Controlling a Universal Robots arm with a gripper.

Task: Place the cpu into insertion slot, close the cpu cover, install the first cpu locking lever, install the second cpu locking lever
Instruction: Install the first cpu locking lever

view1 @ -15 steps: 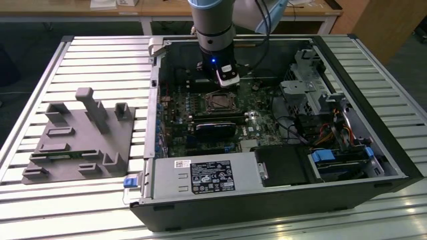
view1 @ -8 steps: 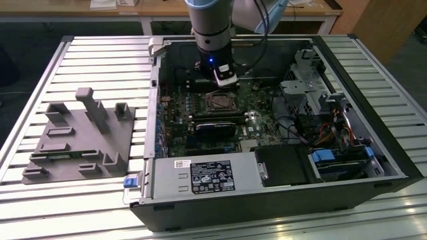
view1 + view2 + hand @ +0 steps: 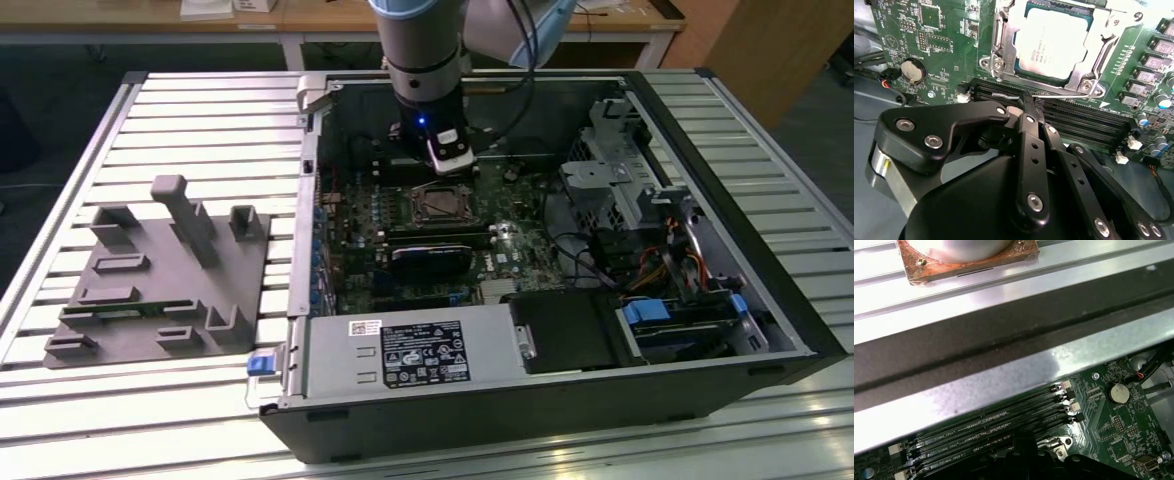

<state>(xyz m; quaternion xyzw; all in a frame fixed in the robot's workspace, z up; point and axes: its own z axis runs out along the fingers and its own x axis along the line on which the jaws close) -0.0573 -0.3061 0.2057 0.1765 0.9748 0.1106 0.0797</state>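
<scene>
The cpu (image 3: 1054, 42) sits flat in the insertion slot (image 3: 996, 64). Its pale metal top shows through the window of the cpu cover (image 3: 1104, 47), which lies down over it rather than standing up on its hinge. So the step in hand is, by my judgement, a locking lever. A thin silvery wire bar (image 3: 1003, 94) lies just off the cover's edge and looks like a lever's free end (I cannot tell whether it is latched).

To do this step well, the push should follow the lever's own swing, low and steady. Contact should be on the wire alone, clear of the cover frame and the chip, and the end should be steered under its hook, not over it. A slip would land on the green motherboard (image 3: 944, 40) or the black memory slots (image 3: 1084, 122).

The claw (image 3: 1025, 103) hangs just beside the insertion slot, its tip over the edge of the memory slots nearest the cover and close to the wire bar. It is clenched, but I cannot tell whether it touches the bar (its own black linkage hides the tip). In the exterior view the claw (image 3: 450, 162) stands upright just beside the insertion slot, inside the open computer case (image 3: 787, 330) on the slatted table (image 3: 80, 140).
</scene>
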